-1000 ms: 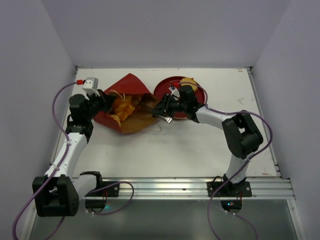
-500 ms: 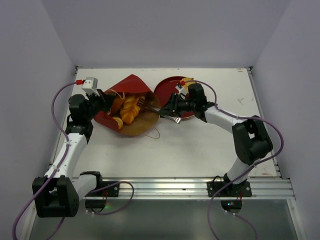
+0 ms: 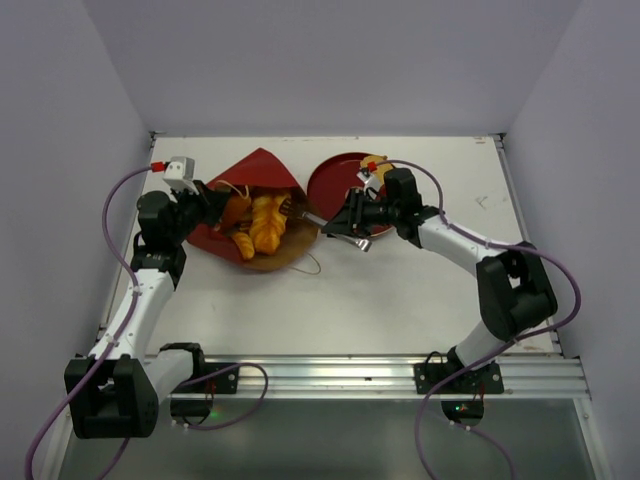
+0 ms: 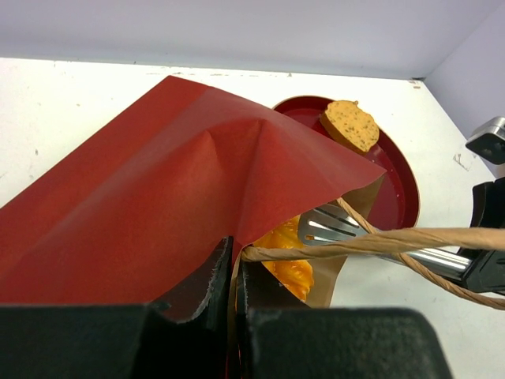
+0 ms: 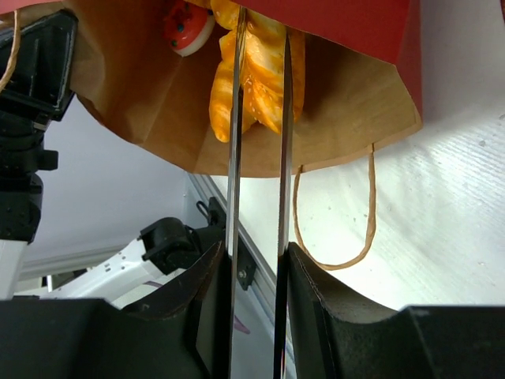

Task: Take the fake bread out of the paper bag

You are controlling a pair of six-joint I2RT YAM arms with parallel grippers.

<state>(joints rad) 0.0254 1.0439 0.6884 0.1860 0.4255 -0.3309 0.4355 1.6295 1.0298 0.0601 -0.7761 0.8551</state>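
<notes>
With your left fingers (image 4: 203,278) pinching the bag (image 4: 158,174) rim and right fingers (image 5: 207,296) squeezing tongs (image 5: 235,158) on the bread (image 5: 256,79), a slack squeeze could have dropped it back inside.

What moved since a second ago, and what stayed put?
The right gripper, shut on the silver metal tongs, drew back rightward from the dark red paper bag, and the bag's mouth opened so the golden toy breads inside show more. The left gripper kept pinching the bag's edge; the speckled bread piece stayed on the round dark red plate.
</notes>
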